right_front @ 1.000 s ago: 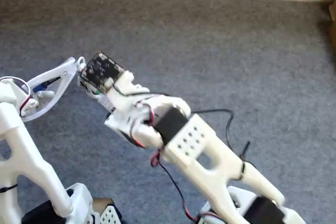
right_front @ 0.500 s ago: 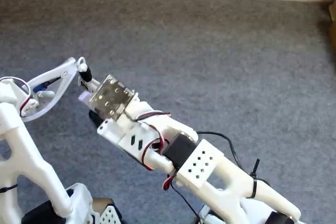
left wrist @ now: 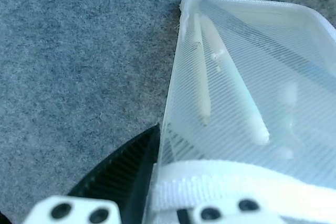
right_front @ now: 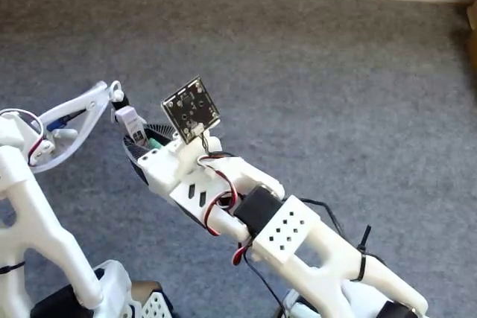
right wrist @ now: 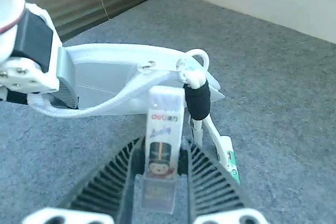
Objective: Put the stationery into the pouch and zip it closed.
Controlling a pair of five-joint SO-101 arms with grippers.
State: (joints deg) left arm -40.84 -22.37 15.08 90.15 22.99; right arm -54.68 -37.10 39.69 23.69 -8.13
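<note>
Now right gripper clamped on white stationery item at pouch mouth; left gripper pinches pouch.

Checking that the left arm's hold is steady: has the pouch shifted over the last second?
No. In the high view the pouch lies at the same spot and the same slant on the grey carpet as a second ago.

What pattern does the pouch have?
Fine stripes on the see-through white pouch, clearest in the left wrist view.
</note>
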